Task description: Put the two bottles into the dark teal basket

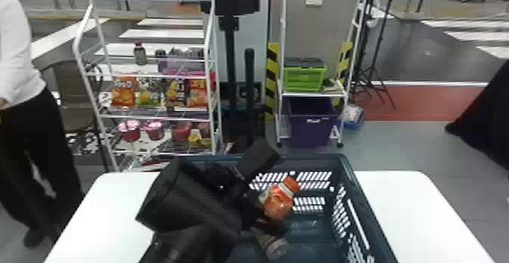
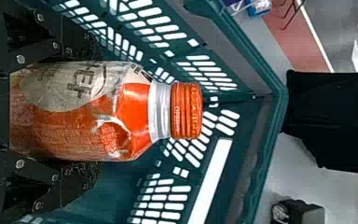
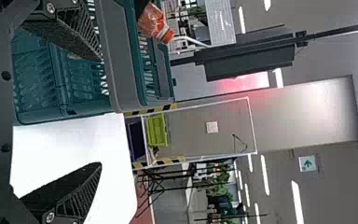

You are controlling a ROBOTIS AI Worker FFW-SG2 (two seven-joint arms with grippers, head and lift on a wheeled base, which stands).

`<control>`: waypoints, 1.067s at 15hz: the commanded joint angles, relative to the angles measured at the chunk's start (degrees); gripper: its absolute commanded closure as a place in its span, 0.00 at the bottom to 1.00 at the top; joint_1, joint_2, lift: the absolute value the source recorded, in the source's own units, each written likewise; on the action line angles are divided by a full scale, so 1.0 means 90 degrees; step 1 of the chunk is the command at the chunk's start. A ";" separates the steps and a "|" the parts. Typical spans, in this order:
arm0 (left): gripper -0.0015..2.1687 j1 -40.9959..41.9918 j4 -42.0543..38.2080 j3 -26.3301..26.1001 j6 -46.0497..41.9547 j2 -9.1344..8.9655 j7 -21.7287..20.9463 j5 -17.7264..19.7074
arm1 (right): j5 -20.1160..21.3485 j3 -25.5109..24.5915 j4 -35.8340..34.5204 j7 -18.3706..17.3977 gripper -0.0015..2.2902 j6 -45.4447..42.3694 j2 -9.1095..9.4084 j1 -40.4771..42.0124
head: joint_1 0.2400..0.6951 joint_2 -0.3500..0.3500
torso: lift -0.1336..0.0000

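The left black pincer (image 1: 265,213) is squeezed around a clear plastic bottle with orange stuff inside and an orange cap (image 1: 279,201). One finger is on each side of it. The bottle leans, cap end up, over the inside of the dark teal plastic basket (image 1: 356,188); I can't tell how deep it sits. Below this pincer, inside the basket, a dull grey-brown bottle (image 1: 275,246) is partly hidden. The basket's far wall is near the held bottle. There is open room between that bottle and the right wall, whose top edge is higher than the basket floor.

The right black pincer (image 3: 101,112) is wide open with nothing in its grip. One finger is near the outside of the basket, and the white tabletop (image 1: 409,205) has room to the right of the basket.
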 commanded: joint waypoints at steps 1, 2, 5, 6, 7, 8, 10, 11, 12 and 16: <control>0.81 0.0031 0.0081 -0.0011 -0.0198 -0.0026 0.0013 -0.0003 | -0.0021 -0.0028 -0.0021 0.0014 0.04 -0.0006 0.0015 0.0030 | 0.57 0.50 | 1.00; 0.47 0.0089 0.0013 0.0018 -0.0217 -0.0026 0.0033 -0.0003 | -0.0021 -0.0028 -0.0021 0.0014 0.04 -0.0006 0.0015 0.0040 | 0.57 0.50 | 1.00; 0.00 0.0177 -0.0202 0.0116 -0.0217 -0.0026 0.0052 0.0016 | -0.0031 -0.0028 -0.0011 0.0063 0.04 -0.0026 0.0015 0.0050 | 0.57 0.50 | 1.00; 0.00 0.0187 -0.0280 0.0204 -0.0217 -0.0026 0.0072 0.0026 | -0.0031 -0.0028 0.0008 0.0063 0.04 -0.0065 0.0015 0.0060 | 0.57 0.50 | 1.00; 0.00 0.0197 -0.0368 0.0409 -0.0217 -0.0026 0.0082 0.0114 | -0.0031 -0.0028 0.0018 0.0072 0.04 -0.0104 0.0015 0.0060 | 0.57 0.50 | 1.00; 0.00 0.0255 -0.0602 0.0624 -0.0217 -0.0026 0.0179 0.0212 | -0.0041 -0.0028 0.0057 0.0072 0.04 -0.0182 0.0015 0.0069 | 0.57 0.50 | 1.00; 0.01 0.0529 -0.1345 0.1219 -0.0237 -0.0026 0.0453 0.0612 | -0.0041 -0.0038 0.0086 0.0082 0.04 -0.0338 0.0015 0.0089 | 0.57 0.50 | 1.00; 0.01 0.0724 -0.1823 0.1581 -0.0237 -0.0026 0.0638 0.0934 | -0.0041 -0.0048 0.0076 0.0092 0.04 -0.0358 0.0015 0.0089 | 0.57 0.50 | 1.00; 0.01 0.0948 -0.2233 0.1864 -0.0237 -0.0026 0.0873 0.1188 | -0.0041 -0.0068 0.0037 0.0141 0.04 -0.0358 0.0015 0.0108 | 0.57 0.50 | 1.00; 0.02 0.2325 -0.3991 0.3124 -0.0139 -0.0026 0.1693 0.2204 | -0.0060 -0.0087 -0.0334 0.0248 0.04 -0.0260 0.0015 0.0187 | 0.57 0.50 | 1.00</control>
